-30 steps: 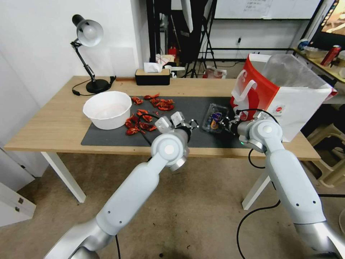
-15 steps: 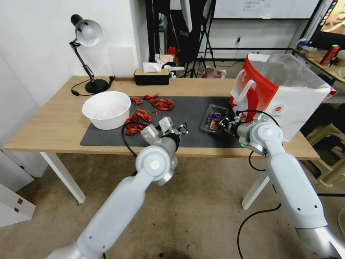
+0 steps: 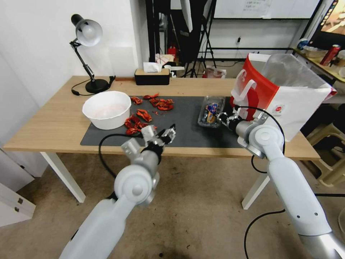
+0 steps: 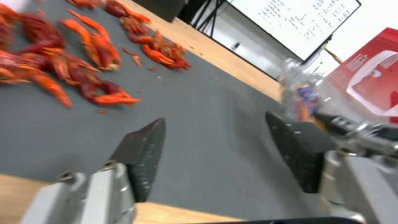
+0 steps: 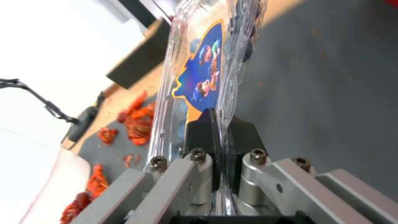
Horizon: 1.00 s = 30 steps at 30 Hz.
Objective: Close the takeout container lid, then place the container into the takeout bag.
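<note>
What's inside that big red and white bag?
A clear plastic liner sticks out of the takeout bag. Its walls hide whatever lies deeper. The takeout container is outside it, in the right gripper.

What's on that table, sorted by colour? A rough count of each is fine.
Red: 1 scatter of crayfish shells, too many to count singly
White: 1 bowl
Red and white: 1 takeout bag
Clear: 1 takeout container, held by the right gripper
Black: 3, a mat, a desk lamp, a tissue box
Total: 7
</note>
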Tool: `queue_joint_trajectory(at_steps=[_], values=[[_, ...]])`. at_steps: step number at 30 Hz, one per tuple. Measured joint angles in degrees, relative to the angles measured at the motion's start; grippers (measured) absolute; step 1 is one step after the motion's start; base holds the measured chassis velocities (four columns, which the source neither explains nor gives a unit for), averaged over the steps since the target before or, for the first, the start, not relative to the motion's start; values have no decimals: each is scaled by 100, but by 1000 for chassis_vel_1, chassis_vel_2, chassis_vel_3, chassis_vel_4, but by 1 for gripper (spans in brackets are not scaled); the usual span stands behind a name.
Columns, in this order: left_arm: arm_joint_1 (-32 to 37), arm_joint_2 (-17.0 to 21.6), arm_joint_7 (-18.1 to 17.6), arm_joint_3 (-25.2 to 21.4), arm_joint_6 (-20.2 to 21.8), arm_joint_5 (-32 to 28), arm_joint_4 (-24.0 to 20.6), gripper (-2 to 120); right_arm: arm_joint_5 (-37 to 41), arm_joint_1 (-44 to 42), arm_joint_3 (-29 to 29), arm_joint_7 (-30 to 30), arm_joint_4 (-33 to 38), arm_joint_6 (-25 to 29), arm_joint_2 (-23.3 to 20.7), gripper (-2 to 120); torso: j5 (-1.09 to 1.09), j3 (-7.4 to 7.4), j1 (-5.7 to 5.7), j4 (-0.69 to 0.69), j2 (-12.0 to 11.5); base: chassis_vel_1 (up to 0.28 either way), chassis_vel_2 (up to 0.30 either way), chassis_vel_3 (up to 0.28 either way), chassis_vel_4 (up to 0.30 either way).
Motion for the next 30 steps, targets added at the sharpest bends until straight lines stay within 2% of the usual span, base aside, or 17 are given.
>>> queue_joint_trajectory(at_steps=[3,6,8,13,15,18,21,30], values=[[395,46,222,-153,-88,442,-118,83,-437,-130,13,-338,281,176,-132,0,1,0,0,-1,0,0,0,0,0],[521,50,318,-184,-136,612,-138,88,-606,-163,29,-462,375,247,-176,0,2,0,0,-1,0,0,0,0,0],[867,44,489,-277,-241,974,-186,99,-1121,-249,92,-868,606,494,-301,0,1,0,0,0,0,0,0,0,0],[1096,41,618,-380,-378,1323,-193,100,-1555,-255,129,-1135,773,820,-415,0,0,0,0,-1,0,0,0,0,0],[1254,58,746,-440,-501,1648,-196,100,-1996,-182,138,-1234,830,1149,-486,0,2,0,0,0,0,0,0,0,0],[1338,55,791,-460,-549,1758,-207,100,-2307,-98,143,-1234,835,1382,-534,0,1,0,-1,0,0,0,0,0,0],[1479,-25,825,-469,-623,1921,-195,100,-2832,125,145,-1126,793,1748,-619,0,1,0,0,0,0,0,0,0,0],[1607,-155,851,-454,-725,2086,-143,100,-3640,608,127,-760,446,2236,-760,0,2,1,0,0,0,0,0,0,0]])
